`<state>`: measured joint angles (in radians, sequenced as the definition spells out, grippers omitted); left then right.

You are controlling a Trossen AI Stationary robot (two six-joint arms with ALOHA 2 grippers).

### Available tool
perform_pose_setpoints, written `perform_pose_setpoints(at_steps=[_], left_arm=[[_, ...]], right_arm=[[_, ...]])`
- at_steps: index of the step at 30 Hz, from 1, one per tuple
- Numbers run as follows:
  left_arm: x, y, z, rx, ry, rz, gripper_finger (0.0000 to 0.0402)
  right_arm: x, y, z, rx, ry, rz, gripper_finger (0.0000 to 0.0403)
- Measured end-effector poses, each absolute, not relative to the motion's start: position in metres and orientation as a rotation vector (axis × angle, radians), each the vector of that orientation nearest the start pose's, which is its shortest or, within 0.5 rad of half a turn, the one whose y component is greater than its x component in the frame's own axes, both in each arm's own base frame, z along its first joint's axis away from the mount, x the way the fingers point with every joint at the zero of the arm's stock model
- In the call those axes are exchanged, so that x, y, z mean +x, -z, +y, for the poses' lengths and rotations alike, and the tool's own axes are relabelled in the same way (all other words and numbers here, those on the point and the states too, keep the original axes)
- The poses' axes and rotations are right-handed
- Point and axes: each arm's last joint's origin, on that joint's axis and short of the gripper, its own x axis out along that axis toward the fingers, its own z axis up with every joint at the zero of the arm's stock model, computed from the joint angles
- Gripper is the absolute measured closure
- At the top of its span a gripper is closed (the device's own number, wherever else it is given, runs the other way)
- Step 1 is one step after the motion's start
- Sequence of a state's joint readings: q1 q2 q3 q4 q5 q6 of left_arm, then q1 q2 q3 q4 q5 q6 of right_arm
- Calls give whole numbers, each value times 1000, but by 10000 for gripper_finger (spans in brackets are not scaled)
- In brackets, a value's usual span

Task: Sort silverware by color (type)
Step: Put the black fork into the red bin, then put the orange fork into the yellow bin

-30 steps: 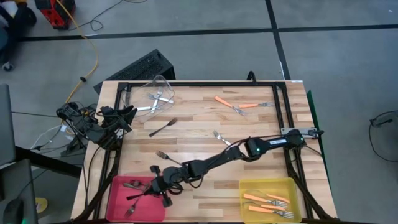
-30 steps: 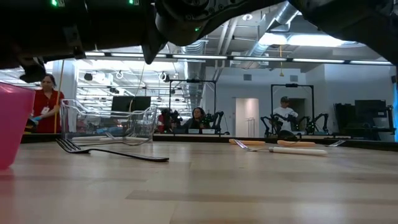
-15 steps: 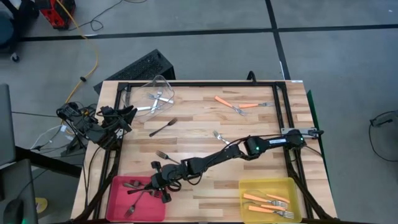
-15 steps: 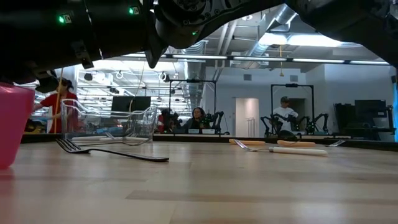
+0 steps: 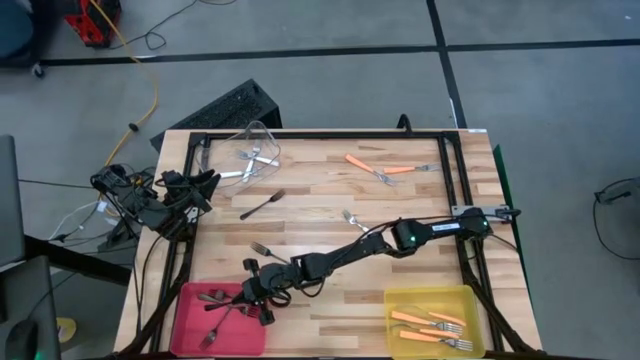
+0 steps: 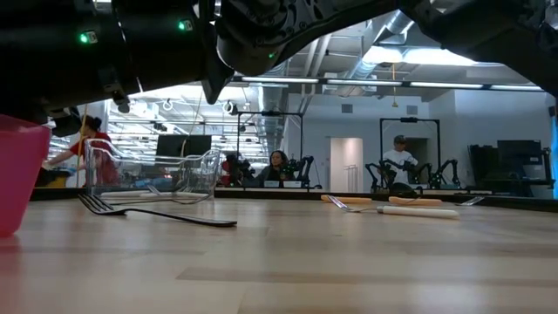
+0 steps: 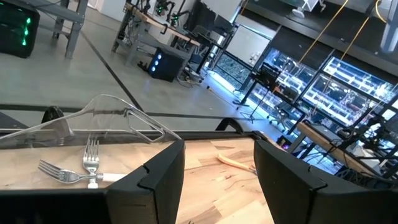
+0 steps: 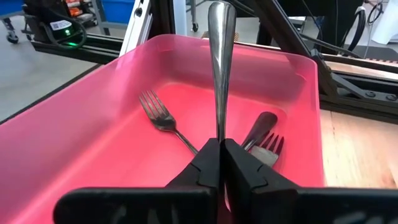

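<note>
My right gripper (image 5: 246, 302) reaches across the table and stands over the pink bin (image 5: 190, 300) at the near left corner, shut on a dark fork (image 8: 222, 62). Three more dark forks (image 8: 158, 115) lie on the bin's floor. On the table lie two dark forks (image 5: 262, 205), a silver fork (image 5: 355, 220) and orange-handled forks (image 5: 385, 168). The clear bin (image 5: 258, 140) holds silver forks, and the yellow bin (image 5: 400, 297) holds orange ones. My left gripper (image 7: 217, 180) waits open at the table's left edge, facing the clear bin. My right gripper pinches the dark fork's handle (image 8: 220, 127) between its two fingers (image 8: 205, 163). The handle runs straight on from the fingertips, and its broad free end (image 8: 222, 15) stands out over the pink bin. The fork's other end is hidden behind the fingers.
A black frame (image 5: 300, 134) runs around the wooden table. In the low view one dark fork (image 6: 157, 212) lies flat near the clear bin (image 6: 153, 170). Bare wood lies between the pink and yellow bins. People and other robot stations show in the room behind.
My right gripper, still shut on the dark fork, has come down a little over the pink bin. The fork has gone with it.
</note>
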<state>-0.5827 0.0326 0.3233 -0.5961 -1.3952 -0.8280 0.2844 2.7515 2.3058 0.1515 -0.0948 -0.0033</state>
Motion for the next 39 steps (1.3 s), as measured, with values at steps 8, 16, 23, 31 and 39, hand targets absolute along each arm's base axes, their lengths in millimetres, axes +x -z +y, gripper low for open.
perform_pose_setpoints(at_steps=[8,16,23,31,39], left_arm=[[52,-218,0,-521,-813,-168,223],[52,-218,0,-522,-813,-168,223],[52,-218,0,-521,-813,-168,223],[52,-218,0,-521,-813,-168,223],[52,-218,0,-525,-803,-163,223]], right_arm=[[579,-124,172,-29,-377,289,359],[579,-123,172,-36,-381,290,358],[578,-121,174,-84,-401,287,331],[577,-120,175,-85,-404,293,269],[570,-177,163,-166,-404,296,255]])
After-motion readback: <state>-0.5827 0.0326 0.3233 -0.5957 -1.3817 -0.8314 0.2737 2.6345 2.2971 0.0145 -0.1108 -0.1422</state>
